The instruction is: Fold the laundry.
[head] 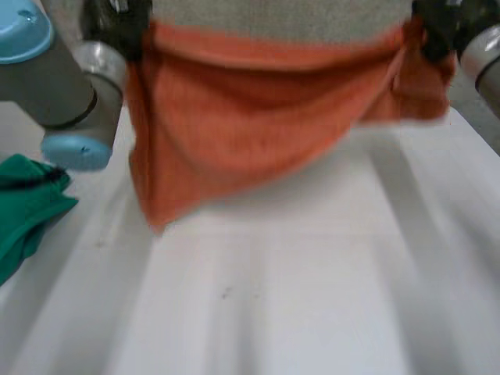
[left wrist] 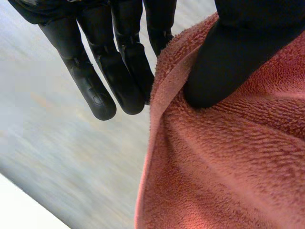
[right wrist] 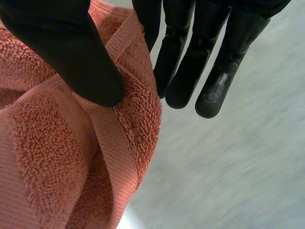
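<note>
The orange towel (head: 250, 133) hangs spread in the air over the white bench (head: 312, 297), held by its two upper corners. Its lower edge slants, and the corner on the left arm's side droops lowest; whether that tip touches the bench cannot be told. In the head view both hands are only dark shapes half cut off at the towel's upper corners, so their grip is unreadable there. A greyish band (head: 281, 17) runs above the towel's upper edge; what it is I cannot make out.

The left wrist view shows the left hand (left wrist: 238, 52) pinching the towel: the thumb presses into the terry just beside the hem, the straight fingers (left wrist: 121, 76) lie behind the edge, and the cloth passes between them. The right wrist view shows the right hand (right wrist: 62, 47) doing the same at its corner, with the thumb on the flat woven border and the fingers (right wrist: 190, 67) straight behind the fold. In both wrist views the towel below the hand runs out of sight.

A green cloth (head: 27, 207) lies bunched on the bench beside the left arm (head: 70, 86), well apart from the towel and cut off at the view's edge; that arm's blue cap overlaps it. The right arm (head: 484, 55) shows at the opposite corner.
</note>
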Tool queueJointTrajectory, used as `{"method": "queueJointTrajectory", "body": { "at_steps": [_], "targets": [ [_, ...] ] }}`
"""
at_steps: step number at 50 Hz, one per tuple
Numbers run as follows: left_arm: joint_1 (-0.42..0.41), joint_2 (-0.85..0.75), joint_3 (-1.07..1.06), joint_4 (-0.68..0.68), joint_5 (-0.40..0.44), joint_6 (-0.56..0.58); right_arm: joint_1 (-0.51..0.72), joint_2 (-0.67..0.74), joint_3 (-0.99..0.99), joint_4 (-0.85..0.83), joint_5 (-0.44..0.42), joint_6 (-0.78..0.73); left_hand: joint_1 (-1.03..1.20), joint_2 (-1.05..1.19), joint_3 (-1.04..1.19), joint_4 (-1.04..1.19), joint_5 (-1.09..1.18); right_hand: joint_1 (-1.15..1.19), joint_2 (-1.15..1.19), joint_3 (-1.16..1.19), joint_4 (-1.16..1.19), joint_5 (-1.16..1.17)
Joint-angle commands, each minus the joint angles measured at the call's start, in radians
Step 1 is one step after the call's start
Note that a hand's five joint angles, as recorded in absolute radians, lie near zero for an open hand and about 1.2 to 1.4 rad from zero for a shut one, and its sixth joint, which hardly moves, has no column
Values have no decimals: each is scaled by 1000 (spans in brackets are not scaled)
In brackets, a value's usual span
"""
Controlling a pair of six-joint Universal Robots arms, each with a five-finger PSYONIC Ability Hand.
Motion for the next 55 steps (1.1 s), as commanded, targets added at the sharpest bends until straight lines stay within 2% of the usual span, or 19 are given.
{"method": "queueJointTrajectory", "body": {
  "at_steps": [1, 4, 9, 17, 22, 28, 33, 40, 45, 55],
  "targets": [
    [-43, 3, 45, 332, -28, 59, 29, -43, 77, -423, 84, 156, 290, 202, 205, 195, 262, 450, 226, 214, 209, 263],
    [-79, 23, -36, 328, -37, 60, 30, -71, 137, -423, 69, 170, 290, 202, 205, 195, 262, 450, 226, 214, 209, 263],
    [-79, 90, -220, 329, -41, 59, 26, -115, 246, -412, 49, 169, 290, 202, 205, 195, 262, 450, 226, 214, 209, 263],
    [-77, 98, -534, 329, -41, 59, 24, -95, 488, -316, -77, 147, 290, 202, 205, 195, 262, 450, 226, 214, 209, 263],
    [-94, 32, -677, 323, -46, 59, 23, -16, 637, -240, -89, 22, 290, 202, 205, 195, 262, 450, 226, 214, 209, 263],
    [-139, 23, -766, 320, -66, 59, -7, -22, 725, -124, -84, -135, 290, 202, 205, 195, 262, 450, 226, 214, 209, 263],
    [-140, 113, -835, 274, -120, 53, -36, -89, 786, -1, -95, -184, 129, 41, 44, 35, 102, 450, 226, 214, 209, 263],
    [-140, 196, -904, 234, -121, 53, -103, -200, 864, 31, -107, -195, -85, -173, -170, -180, -113, 450, 226, 214, 209, 263],
    [-137, 224, -950, 235, -121, 54, -125, -264, 936, 28, -115, -195, -454, -542, -539, -549, -482, 450, 226, 214, 209, 263],
    [-31, 208, -964, 235, -117, 51, -177, -304, 1004, 2, -173, -175, -508, -596, -593, -603, -536, 450, 226, 214, 209, 263]
  ]
}}
